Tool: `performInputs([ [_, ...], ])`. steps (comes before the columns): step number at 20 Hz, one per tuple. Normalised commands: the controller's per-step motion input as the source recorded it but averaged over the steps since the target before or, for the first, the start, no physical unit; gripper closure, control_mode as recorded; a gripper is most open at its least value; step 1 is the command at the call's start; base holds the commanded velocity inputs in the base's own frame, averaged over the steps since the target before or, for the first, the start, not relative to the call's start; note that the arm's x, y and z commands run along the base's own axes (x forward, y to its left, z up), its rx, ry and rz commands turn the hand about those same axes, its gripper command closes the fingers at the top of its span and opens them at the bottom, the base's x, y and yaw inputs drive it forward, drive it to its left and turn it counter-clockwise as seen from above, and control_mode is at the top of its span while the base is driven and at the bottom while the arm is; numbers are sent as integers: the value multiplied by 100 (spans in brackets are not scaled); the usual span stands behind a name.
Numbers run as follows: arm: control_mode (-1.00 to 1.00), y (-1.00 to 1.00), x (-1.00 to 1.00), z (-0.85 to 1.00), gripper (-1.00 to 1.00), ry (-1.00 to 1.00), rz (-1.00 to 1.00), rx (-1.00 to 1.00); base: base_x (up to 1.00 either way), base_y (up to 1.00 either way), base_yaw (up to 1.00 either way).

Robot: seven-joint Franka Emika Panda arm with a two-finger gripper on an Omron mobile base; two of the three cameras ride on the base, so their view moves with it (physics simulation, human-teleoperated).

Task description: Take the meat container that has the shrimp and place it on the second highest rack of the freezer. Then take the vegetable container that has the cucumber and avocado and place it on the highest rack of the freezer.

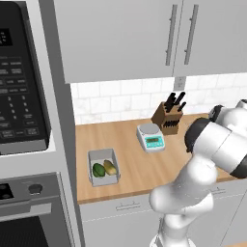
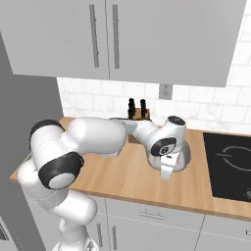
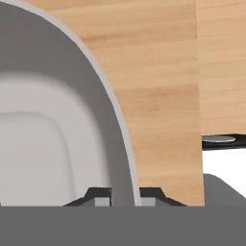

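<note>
The meat container is a pale-grey tray with a rounded rim, lying on the wooden counter beside the cooktop. My gripper is shut on its rim, one fingertip inside the wall and one outside. From the right base view the gripper points down at the near edge of the meat container. The shrimp is hidden. The vegetable container, a deeper grey tub holding a green cucumber and an avocado, stands at the counter's left end. The freezer is out of view.
A knife block and a small kitchen scale stand at the back of the counter. A black cooktop lies to the right. A microwave above an oven fills the left. Upper cabinets hang overhead.
</note>
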Motion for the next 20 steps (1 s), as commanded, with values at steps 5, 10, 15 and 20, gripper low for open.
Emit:
performInputs([
  [5, -100, 97, -51, 66, 100, 0, -2, -16, 0, 0, 0],
  [10, -100, 100, -46, 59, 100, 0, -4, -14, 0, 0, 0],
  [15, -100, 96, -41, 71, 100, 4, -1, -7, 0, 0, 0],
  [20, -100, 90, -24, 71, 100, 1, 0, -1, 0, 0, 0],
])
